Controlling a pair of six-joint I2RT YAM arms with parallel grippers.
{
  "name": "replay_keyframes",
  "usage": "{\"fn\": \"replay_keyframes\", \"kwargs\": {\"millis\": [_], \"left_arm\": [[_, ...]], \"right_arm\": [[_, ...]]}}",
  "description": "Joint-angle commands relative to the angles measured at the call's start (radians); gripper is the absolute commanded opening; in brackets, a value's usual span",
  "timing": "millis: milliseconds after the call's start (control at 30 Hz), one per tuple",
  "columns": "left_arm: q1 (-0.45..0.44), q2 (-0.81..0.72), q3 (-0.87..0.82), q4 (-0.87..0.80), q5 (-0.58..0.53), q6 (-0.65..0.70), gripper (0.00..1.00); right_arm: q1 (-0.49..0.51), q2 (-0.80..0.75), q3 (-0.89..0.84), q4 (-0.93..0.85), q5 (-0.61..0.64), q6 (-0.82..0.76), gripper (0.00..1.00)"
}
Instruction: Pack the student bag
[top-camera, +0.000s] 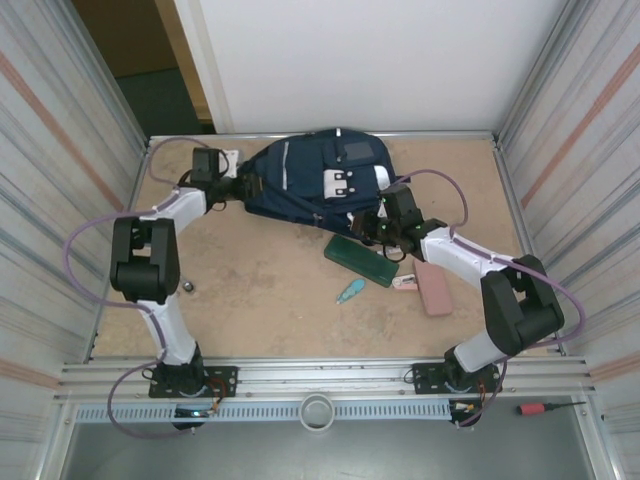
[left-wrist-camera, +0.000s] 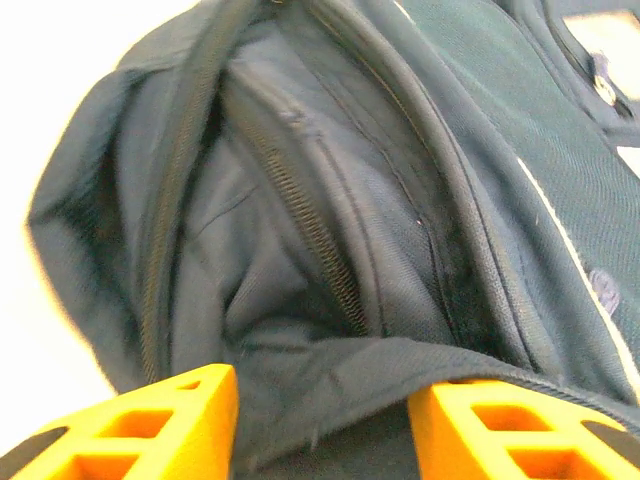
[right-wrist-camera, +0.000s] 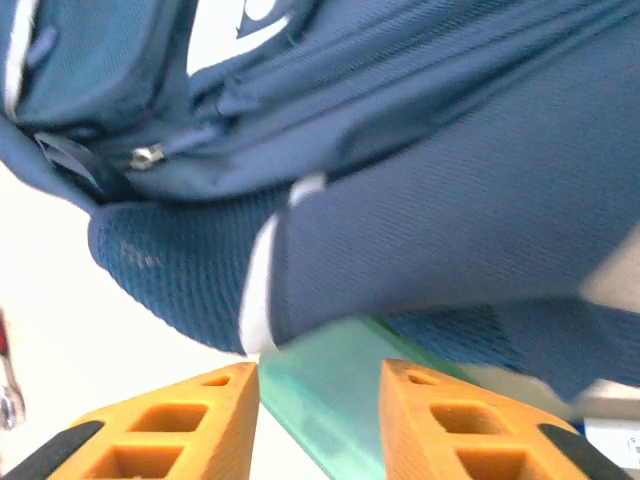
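The student bag (top-camera: 318, 178), a big navy backpack with white patches, lies at the back of the table. My left gripper (top-camera: 247, 187) is at its left end. In the left wrist view the bag (left-wrist-camera: 400, 200) gapes open, showing its zip and lining. The left gripper (left-wrist-camera: 322, 400) is open, and the rim of the opening lies across the gap between its orange fingers. My right gripper (top-camera: 372, 228) is at the bag's near right edge. It (right-wrist-camera: 318, 385) is open, under the bag's fabric (right-wrist-camera: 430, 200), with the green pencil case (right-wrist-camera: 330, 400) seen between its fingertips.
The dark green pencil case (top-camera: 362, 260) lies just in front of the bag. A pink case (top-camera: 434, 287), a small white and pink item (top-camera: 405, 282) and a teal item (top-camera: 350, 292) lie near the right arm. A small dark thing (top-camera: 188, 288) sits by the left arm.
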Motion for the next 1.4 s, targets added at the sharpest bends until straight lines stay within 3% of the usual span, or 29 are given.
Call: {"fn": "replay_keyframes", "kwargs": {"millis": [0,133,267,500,600,767,900,1033,1233,1367], "left_arm": [[0.003,-0.167,-0.107,0.051,-0.04,-0.133,0.56],[-0.081,-0.327,-0.238,0.071,-0.121,-0.102,0.66],[-0.196,-0.403,-0.299,0.068,-0.236,-0.048,0.71],[-0.367,-0.287,-0.192,-0.026,-0.294,0.051,0.64],[-0.418,-0.204,-0.126,-0.064,-0.291,0.101,0.59],[-0.437,-0.069,-0.056,-0.13,-0.261,0.125,0.44],[-0.437,-0.028,-0.083,-0.188,-0.29,0.12,0.4],[-0.428,-0.047,-0.159,-0.17,-0.299,0.076,0.42],[-0.429,-0.078,-0.119,-0.112,-0.2,0.03,0.51],[-0.468,-0.058,-0.041,-0.118,-0.281,0.05,0.59]], "right_arm": [[-0.004,-0.07,0.051,-0.134,-0.003,-0.128,0.4],[-0.006,-0.108,0.08,-0.106,-0.04,-0.169,0.44],[0.006,0.032,0.177,-0.048,-0.161,-0.141,0.43],[-0.001,0.316,0.341,-0.022,-0.22,-0.114,0.35],[-0.02,0.373,0.322,-0.009,-0.233,-0.093,0.29],[-0.023,0.398,0.227,0.052,-0.263,-0.066,0.19],[-0.023,0.386,0.175,0.063,-0.247,-0.073,0.16],[-0.023,0.374,0.166,0.048,-0.223,-0.1,0.16],[-0.026,0.369,0.179,0.045,-0.221,-0.11,0.17],[-0.029,0.362,0.167,0.062,-0.221,-0.106,0.18]]}}
